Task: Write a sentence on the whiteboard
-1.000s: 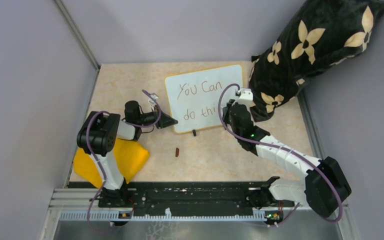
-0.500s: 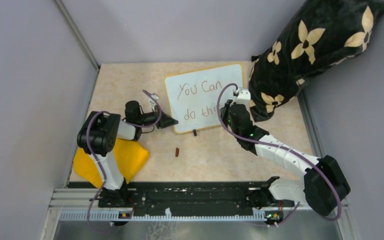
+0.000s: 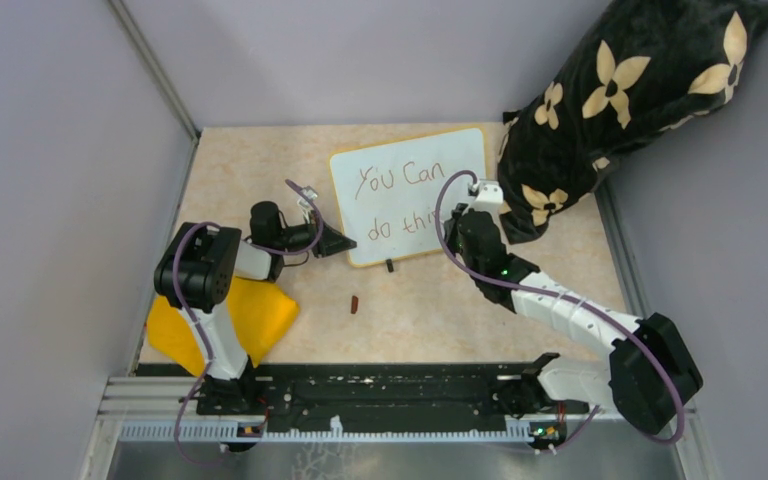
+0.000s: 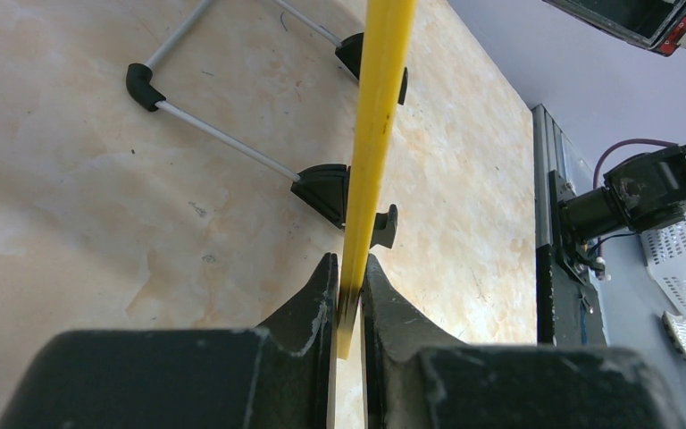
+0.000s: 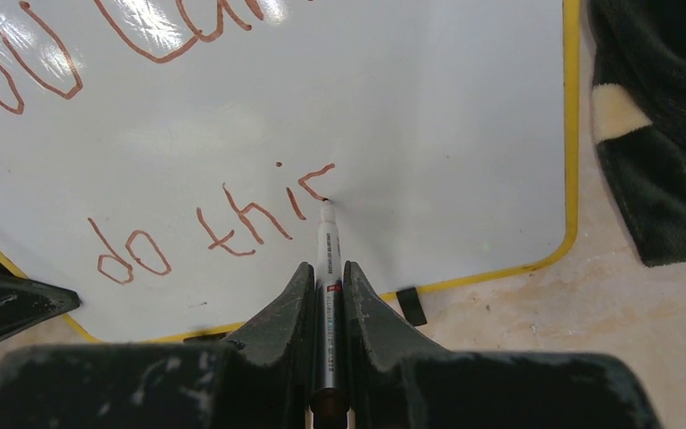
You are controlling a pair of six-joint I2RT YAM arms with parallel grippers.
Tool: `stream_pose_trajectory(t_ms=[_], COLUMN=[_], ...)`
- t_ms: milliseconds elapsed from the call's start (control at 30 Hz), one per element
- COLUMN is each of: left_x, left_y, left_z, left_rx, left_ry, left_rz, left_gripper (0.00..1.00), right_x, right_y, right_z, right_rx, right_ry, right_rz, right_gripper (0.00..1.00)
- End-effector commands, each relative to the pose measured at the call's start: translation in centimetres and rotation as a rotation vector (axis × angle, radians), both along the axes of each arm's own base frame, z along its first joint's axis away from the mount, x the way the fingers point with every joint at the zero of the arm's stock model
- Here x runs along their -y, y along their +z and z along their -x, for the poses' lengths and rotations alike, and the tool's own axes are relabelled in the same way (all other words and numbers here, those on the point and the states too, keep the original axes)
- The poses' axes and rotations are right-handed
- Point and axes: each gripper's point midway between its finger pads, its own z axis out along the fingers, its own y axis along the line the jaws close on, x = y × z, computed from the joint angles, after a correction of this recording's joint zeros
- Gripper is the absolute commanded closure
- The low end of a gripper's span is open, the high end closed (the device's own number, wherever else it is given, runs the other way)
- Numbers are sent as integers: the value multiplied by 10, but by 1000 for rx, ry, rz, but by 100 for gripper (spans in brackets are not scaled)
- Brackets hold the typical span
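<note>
Beige tabletop (image 4: pixel 98 179) holds whiteboard (image 4: pixel 377 134), edge inside left gripper (image 4: pixel 348 268).

Table (image 3: pixel 430 310): beige, marbled.
Whiteboard (image 3: pixel 460 150): yellow-framed, far centre, one black foot at its near edge.
Sentence (image 3: pixel 400 182): "You Can / do thi", the rest hidden by the right arm.
Left gripper (image 3: pixel 345 243): at the board's lower left edge.
Right gripper (image 3: pixel 465 215): over the board's right part.
Cushion (image 3: pixel 640 90): black, cream flowers, far right, just beside the board.
Cloth (image 3: pixel 265 310): yellow, partly under the left arm.
Cap (image 3: pixel 356 303): small, dark red, near the board's front.
</note>
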Motion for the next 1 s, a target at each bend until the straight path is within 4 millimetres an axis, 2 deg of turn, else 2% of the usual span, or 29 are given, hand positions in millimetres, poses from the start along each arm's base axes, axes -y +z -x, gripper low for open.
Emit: stream_pose_trajectory(t_ms=[0,500,967], left_x=[0,0,0], left_y=[-3,-4,-4], left_z=[0,0,-1], left_rx=[-25,-26,-27], left_ry=[13,13,14], left_rz=[-18,-18,-19], left_gripper=[100,100,100], right_x=[14,23,12], right_y=[7,-2,-8], right_z=[-2,1,4], right_rx=[25,0,-18], right_ry=[-57,-91,-23], right_rz=[0,29,23], right_gripper=[100,100,100])
